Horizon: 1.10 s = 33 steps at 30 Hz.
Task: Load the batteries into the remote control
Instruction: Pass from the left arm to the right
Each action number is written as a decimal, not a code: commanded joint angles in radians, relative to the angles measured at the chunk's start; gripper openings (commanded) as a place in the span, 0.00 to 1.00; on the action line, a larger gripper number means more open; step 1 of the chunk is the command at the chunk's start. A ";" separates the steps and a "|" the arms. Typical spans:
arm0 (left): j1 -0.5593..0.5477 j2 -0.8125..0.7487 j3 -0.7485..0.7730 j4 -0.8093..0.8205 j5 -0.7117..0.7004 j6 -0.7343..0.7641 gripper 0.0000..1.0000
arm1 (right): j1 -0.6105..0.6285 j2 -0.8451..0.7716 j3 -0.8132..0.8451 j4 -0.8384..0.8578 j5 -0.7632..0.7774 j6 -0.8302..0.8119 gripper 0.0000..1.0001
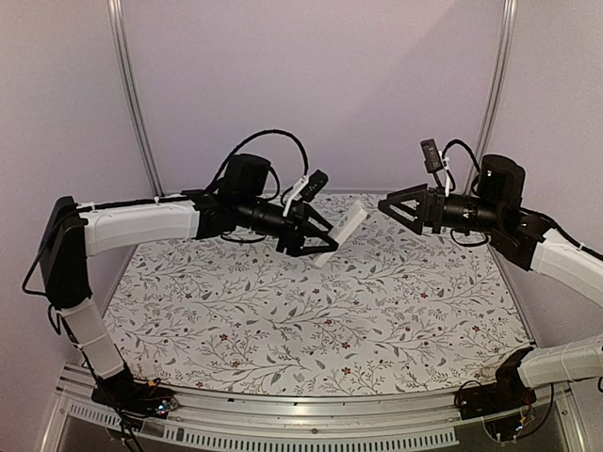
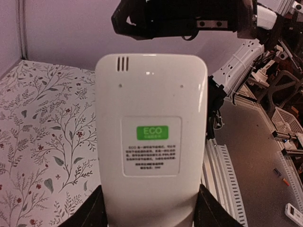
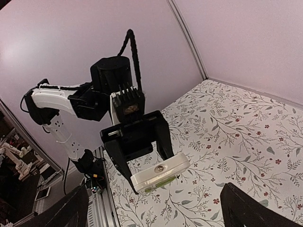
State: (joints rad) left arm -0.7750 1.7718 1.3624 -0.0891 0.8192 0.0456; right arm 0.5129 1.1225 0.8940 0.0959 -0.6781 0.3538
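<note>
Left gripper (image 1: 318, 242) clamps remote control (image 1: 345, 229) by one end, aloft over table (image 1: 283, 320); long axis points toward right gripper (image 1: 396, 215), jaws wide, empty, near free end; batteries not in view

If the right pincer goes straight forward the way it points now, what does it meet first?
Most likely the near end of the white remote, which the left pincer holds up above the table. The open right pincer points at it, though depth is unclear.
</note>
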 commanded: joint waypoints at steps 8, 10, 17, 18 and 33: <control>-0.011 -0.056 -0.091 0.435 0.199 -0.271 0.42 | 0.100 0.087 0.107 0.039 -0.110 0.019 0.96; -0.013 -0.055 -0.099 0.470 0.205 -0.291 0.42 | 0.109 0.108 0.117 0.040 -0.102 0.021 0.95; -0.023 -0.051 -0.107 0.510 0.201 -0.320 0.42 | 0.134 0.149 0.144 0.056 -0.089 0.036 0.90; -0.023 -0.049 -0.108 0.517 0.201 -0.325 0.42 | 0.140 0.154 0.148 0.060 -0.090 0.037 0.88; -0.010 -0.027 -0.132 0.599 0.178 -0.397 0.48 | 0.161 0.177 0.163 0.065 -0.085 0.046 0.38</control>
State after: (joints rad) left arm -0.7879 1.7504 1.2514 0.4473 1.0119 -0.3531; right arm 0.6666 1.2900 1.0351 0.1539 -0.7578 0.3702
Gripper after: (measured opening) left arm 0.549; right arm 0.585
